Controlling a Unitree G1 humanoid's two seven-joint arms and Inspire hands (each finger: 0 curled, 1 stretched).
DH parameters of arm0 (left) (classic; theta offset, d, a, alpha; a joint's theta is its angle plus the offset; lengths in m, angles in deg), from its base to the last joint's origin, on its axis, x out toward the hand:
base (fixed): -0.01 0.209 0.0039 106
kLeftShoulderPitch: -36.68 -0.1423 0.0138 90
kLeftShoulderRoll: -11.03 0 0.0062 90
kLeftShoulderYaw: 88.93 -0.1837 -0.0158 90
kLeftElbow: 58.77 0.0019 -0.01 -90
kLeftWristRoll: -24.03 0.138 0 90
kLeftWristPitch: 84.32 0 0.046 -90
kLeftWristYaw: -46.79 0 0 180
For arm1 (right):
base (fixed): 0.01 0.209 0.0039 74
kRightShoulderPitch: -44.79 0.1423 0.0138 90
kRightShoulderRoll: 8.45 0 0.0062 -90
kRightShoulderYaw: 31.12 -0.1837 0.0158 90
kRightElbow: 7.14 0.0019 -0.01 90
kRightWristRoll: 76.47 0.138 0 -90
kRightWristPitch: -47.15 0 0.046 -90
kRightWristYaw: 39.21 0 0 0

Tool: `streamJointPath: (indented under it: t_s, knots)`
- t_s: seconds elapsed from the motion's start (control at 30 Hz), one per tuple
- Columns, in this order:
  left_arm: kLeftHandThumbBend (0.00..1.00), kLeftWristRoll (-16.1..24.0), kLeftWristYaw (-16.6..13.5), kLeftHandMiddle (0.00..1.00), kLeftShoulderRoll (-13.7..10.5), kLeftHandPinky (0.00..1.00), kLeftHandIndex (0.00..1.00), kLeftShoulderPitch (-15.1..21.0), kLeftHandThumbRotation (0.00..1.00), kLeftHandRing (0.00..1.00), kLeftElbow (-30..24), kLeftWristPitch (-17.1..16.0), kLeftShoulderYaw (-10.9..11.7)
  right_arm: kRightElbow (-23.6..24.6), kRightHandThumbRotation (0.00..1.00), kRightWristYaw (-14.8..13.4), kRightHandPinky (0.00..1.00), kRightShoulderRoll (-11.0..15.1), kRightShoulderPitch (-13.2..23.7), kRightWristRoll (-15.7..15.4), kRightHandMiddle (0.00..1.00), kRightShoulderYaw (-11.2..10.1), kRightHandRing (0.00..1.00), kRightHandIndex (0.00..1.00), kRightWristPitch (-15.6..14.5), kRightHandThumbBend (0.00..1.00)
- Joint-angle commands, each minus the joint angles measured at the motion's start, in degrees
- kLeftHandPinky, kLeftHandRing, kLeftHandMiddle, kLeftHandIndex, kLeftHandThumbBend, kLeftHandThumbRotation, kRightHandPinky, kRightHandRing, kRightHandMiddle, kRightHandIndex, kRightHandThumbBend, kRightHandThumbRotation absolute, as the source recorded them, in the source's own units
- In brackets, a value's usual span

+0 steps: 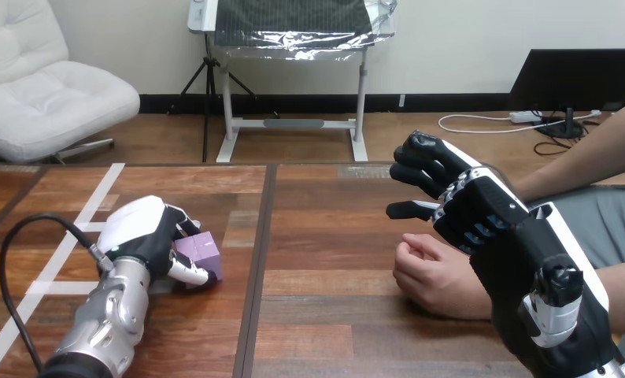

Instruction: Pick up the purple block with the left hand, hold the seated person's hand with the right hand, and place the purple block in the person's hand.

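Observation:
The purple block (pixel 201 253) lies on the wooden table (pixel 325 315) at the left. My left hand (pixel 142 229) is on it from the left, with fingers curled over its far side and the thumb (pixel 188 272) against its near side. The person's hand (pixel 434 277) rests on the table at the right, loosely curled, with nothing in it. My right hand (pixel 473 206) hovers high above the table, nearer the camera than it, fingers relaxed and pointing left. It holds nothing, and I see no grip on the person's hand.
White tape lines (pixel 65 252) run across the table's left part. A dark seam (pixel 258 260) splits the tabletop down the middle. The person's other forearm (pixel 593 150) reaches in from the upper right.

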Motion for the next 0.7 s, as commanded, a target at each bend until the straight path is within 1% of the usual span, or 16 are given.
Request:
streamJointPath:
  t_s: [0.0,0.3,0.67]
  knots:
    - [0.69,-0.34,-2.5,0.5,-0.46,0.52,0.52,1.92,0.0,0.49,-0.24,-1.53,0.56,1.87,1.0,-0.27,0.75,-0.5,2.38,0.37,0.89,-0.25,0.88,0.88,0.93,1.0]
    - [0.69,-0.82,-3.43,0.48,-0.42,0.5,0.5,1.66,0.0,0.47,-0.06,-1.77,0.62,1.7,1.0,-0.32,0.75,-0.52,2.6,0.3,0.89,-0.27,0.88,0.88,0.85,1.0]
    - [0.69,-1.78,-3.0,0.48,-0.55,0.47,0.5,1.01,0.0,0.46,-1.39,-1.07,0.96,0.5,1.0,0.15,0.75,-0.38,3.43,0.37,0.89,-0.26,0.89,0.88,1.04,1.0]
